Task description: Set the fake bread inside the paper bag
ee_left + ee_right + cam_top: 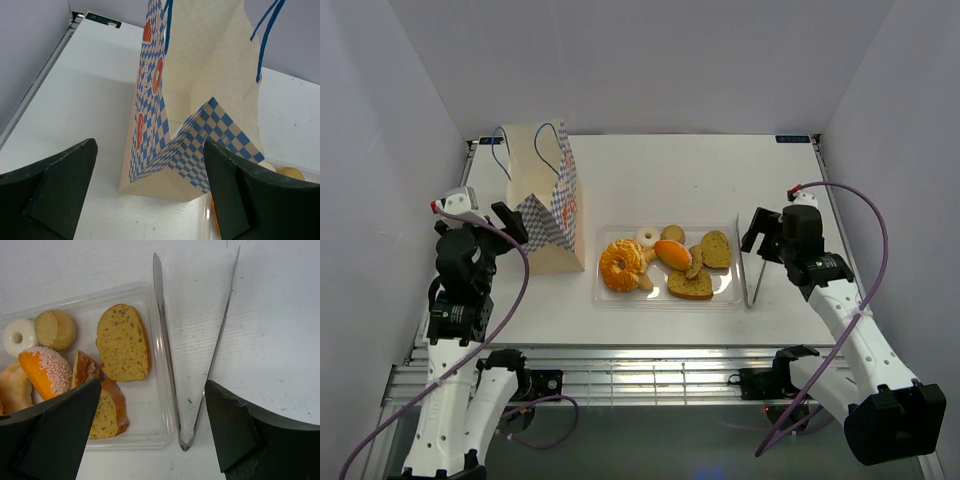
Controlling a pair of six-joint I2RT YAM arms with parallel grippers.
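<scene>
The paper bag (542,195) stands at the back left, tan with blue-and-white chequered sides and blue cord handles. In the left wrist view the paper bag (210,75) is right in front of my open, empty left gripper (150,150). The fake bread lies in a clear tray (665,302): a twisted ring (622,266), an orange roll (672,254), toast slices (716,249), a white ring (648,237). My right gripper (760,232) is open and empty above the tray's right edge. Its wrist view shows my right gripper (152,387) over the tongs, with toast (122,342), the roll (45,372) and a bun (55,329) to the left.
Metal tongs (752,270) lie on the table just right of the tray, and in the right wrist view the tongs (162,330) sit between my fingers. White walls enclose the table on three sides. My left gripper (508,220) is close to the bag's left side.
</scene>
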